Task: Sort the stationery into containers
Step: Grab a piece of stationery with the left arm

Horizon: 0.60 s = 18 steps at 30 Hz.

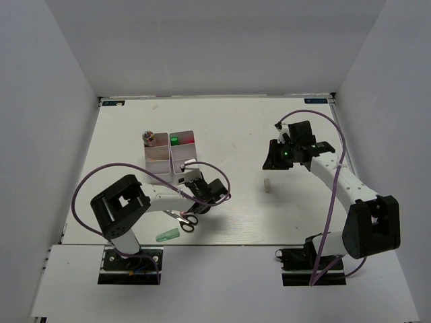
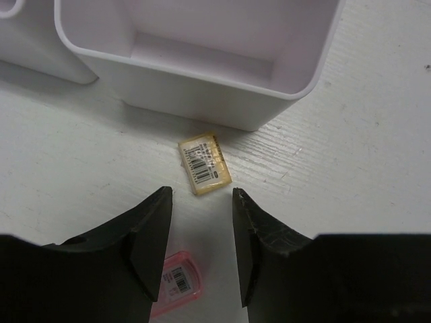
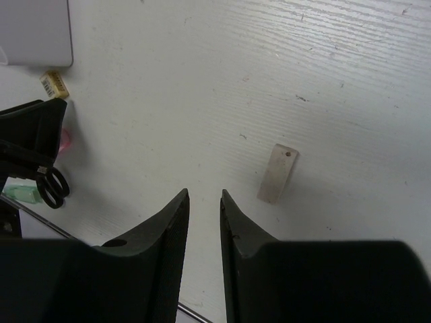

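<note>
While the left end effector [image 2: 202,195] hovers low over the white desk [image 2: 357,168], its black fingers [image 2: 151,229] moderately apart and empty, the small yellow rubber eraser with a barcode label [image 2: 205,163] lies just ahead of them, near the outer wall of the white plastic compartment tray [image 2: 202,101]. The step in hand seems to be picking this eraser, so the next move calls for advancing until the fingers stand on both sides of it, then closing. The right end effector [image 3: 205,195], narrow and empty, hangs near a small beige block [image 3: 277,173].
</note>
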### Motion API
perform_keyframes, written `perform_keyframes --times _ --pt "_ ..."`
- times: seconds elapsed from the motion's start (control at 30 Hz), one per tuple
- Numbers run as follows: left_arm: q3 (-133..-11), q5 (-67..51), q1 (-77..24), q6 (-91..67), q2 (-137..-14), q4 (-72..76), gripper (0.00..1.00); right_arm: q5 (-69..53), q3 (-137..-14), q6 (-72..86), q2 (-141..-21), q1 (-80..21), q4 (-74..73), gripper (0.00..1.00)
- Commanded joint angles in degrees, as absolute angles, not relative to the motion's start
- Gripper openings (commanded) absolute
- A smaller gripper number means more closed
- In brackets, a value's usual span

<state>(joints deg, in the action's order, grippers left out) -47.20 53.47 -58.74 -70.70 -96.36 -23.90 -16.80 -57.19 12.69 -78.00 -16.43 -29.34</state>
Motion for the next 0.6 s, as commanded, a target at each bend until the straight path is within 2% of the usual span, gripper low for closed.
perform_keyframes --times 0.0,0.57 --pt "-46.58 55.63 -59.24 -69.53 -96.85 -20.66 0.52 -18.81 -56.51 13.45 -77.52 -15.82 -27.69 0.28" --pt "-49.22 59.68 -59.94 -70.05 -101.51 -22.94 0.49 -21.35 -56.25 13.89 -77.52 -14.33 -27.69 0.27"
